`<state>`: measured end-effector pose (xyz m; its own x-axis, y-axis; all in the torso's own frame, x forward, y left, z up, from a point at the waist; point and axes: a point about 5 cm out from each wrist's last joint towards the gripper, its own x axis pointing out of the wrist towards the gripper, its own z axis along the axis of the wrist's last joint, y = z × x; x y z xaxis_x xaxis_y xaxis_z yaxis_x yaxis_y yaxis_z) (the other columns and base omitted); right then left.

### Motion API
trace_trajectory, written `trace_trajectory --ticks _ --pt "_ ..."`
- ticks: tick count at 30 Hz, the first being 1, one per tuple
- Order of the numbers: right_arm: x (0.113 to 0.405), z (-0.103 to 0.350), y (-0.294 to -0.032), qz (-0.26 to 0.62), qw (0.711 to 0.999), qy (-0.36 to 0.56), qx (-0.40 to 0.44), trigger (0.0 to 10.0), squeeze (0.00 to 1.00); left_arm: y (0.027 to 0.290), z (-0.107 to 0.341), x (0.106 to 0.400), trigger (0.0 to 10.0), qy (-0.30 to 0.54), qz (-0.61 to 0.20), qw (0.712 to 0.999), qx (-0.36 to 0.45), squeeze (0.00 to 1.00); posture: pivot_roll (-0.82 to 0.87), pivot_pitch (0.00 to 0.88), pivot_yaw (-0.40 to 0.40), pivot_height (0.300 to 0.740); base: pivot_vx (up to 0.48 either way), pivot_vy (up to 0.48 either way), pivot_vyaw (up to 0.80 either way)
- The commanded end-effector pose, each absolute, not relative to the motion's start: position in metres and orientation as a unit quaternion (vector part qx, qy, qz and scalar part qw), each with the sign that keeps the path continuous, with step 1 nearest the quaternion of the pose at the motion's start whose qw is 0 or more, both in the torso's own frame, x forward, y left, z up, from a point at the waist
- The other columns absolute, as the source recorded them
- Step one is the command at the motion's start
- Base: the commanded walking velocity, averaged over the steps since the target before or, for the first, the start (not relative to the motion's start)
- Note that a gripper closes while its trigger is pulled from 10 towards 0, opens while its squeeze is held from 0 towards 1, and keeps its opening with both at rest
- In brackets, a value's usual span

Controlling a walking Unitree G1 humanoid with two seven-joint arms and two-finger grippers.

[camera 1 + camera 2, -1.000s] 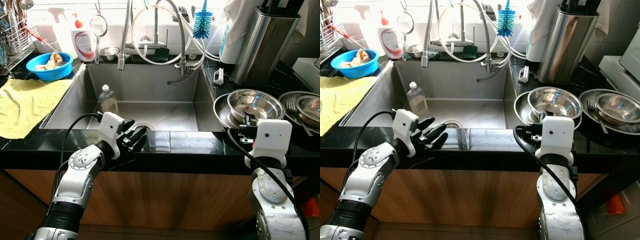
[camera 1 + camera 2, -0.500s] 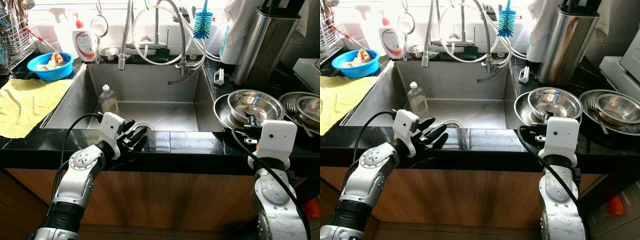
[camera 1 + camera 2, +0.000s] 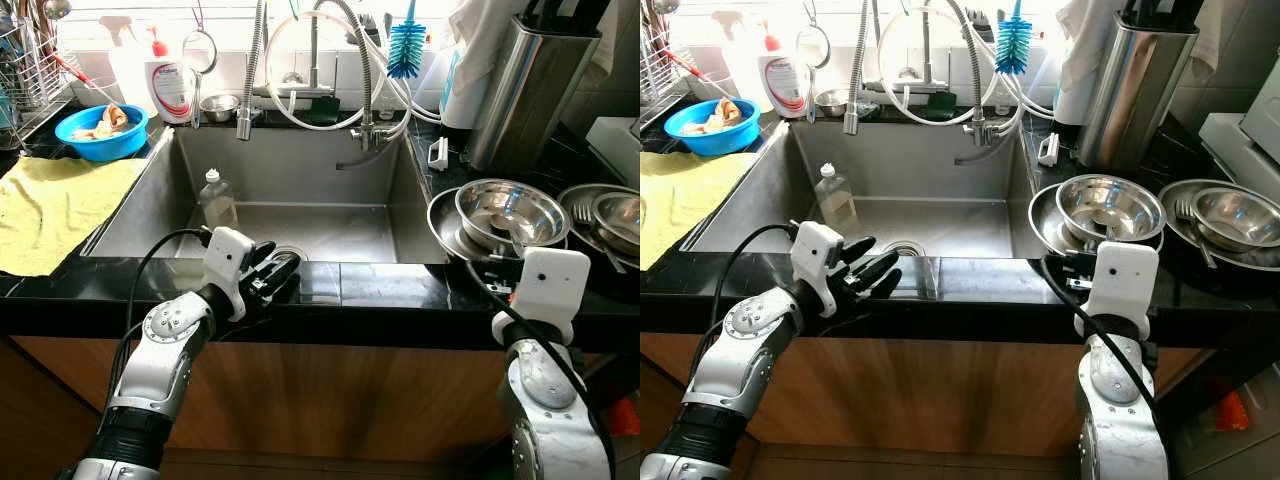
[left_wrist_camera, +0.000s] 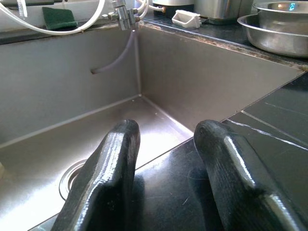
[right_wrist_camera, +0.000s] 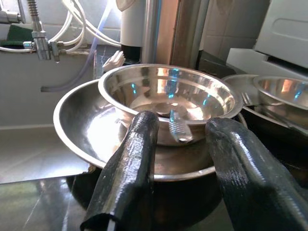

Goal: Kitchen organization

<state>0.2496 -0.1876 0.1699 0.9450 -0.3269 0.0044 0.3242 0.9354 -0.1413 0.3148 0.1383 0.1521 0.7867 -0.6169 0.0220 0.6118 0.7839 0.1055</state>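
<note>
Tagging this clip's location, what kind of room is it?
A home kitchen, at the sink counter. A stainless steel sink with a pull-out faucet is set in a black countertop, with stacked steel bowls to its right and a dish soap bottle behind.

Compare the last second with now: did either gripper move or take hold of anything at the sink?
The right gripper has barely moved and stays by the stacked steel bowls, empty and open. The left gripper has hardly shifted; it rests open on the black counter edge before the sink. Nothing was grasped. The clear bottle in the sink stayed put.
</note>
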Motion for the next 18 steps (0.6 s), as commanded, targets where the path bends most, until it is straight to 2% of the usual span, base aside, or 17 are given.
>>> trace_trajectory --ticks 1,18 --pt "0.2511 0.1686 -0.1884 -0.164 0.984 0.015 -0.066 0.0 0.00 0.1382 0.1494 0.3129 10.0 -0.023 -0.325 0.944 0.055 0.00 -0.13 0.000 -0.003 0.740 0.000 0.000 0.00" --pt "0.2545 0.1719 -0.1868 -0.159 0.985 0.008 -0.061 0.0 0.00 0.1380 0.1487 0.3127 10.0 -0.022 -0.323 0.944 0.058 0.00 -0.14 0.000 -0.003 0.740 0.000 0.000 0.00"
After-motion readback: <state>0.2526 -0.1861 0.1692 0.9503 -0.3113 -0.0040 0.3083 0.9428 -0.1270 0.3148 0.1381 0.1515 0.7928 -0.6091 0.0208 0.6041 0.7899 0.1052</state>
